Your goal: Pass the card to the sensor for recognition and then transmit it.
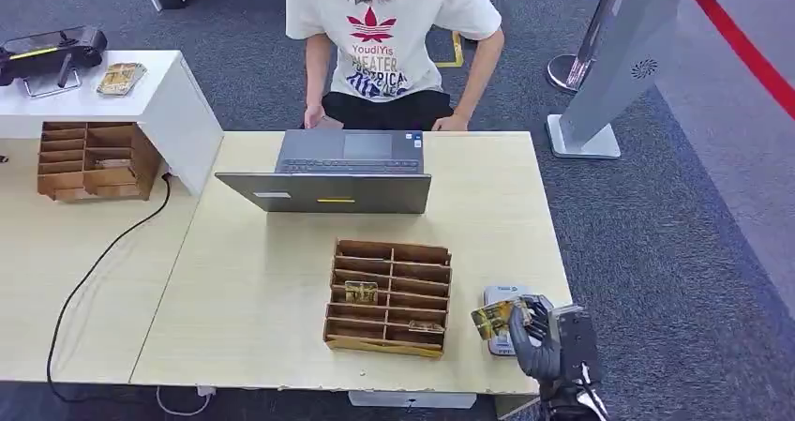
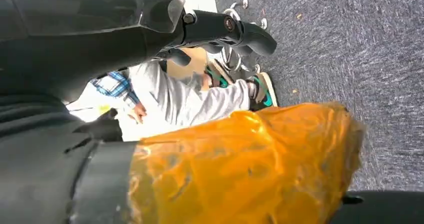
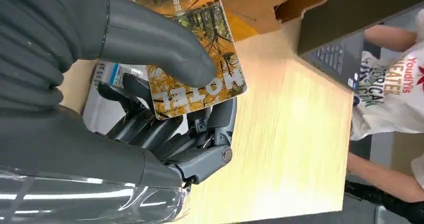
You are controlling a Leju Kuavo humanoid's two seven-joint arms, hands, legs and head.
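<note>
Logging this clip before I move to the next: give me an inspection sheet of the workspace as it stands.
Surface: light wooden table, a second one joined at its left.
Job's things: card pinched in the right hand, over the sensor at the table's near right corner.
Clutter: wooden organizer with cards in some slots; open laptop; second organizer at far left.
Hands: right holds the card; left hand hangs over the carpet, holding nothing.
Cables: black cable across the left table.
Surroundings: person seated behind the laptop; grey carpet; white kiosk stand.
</note>
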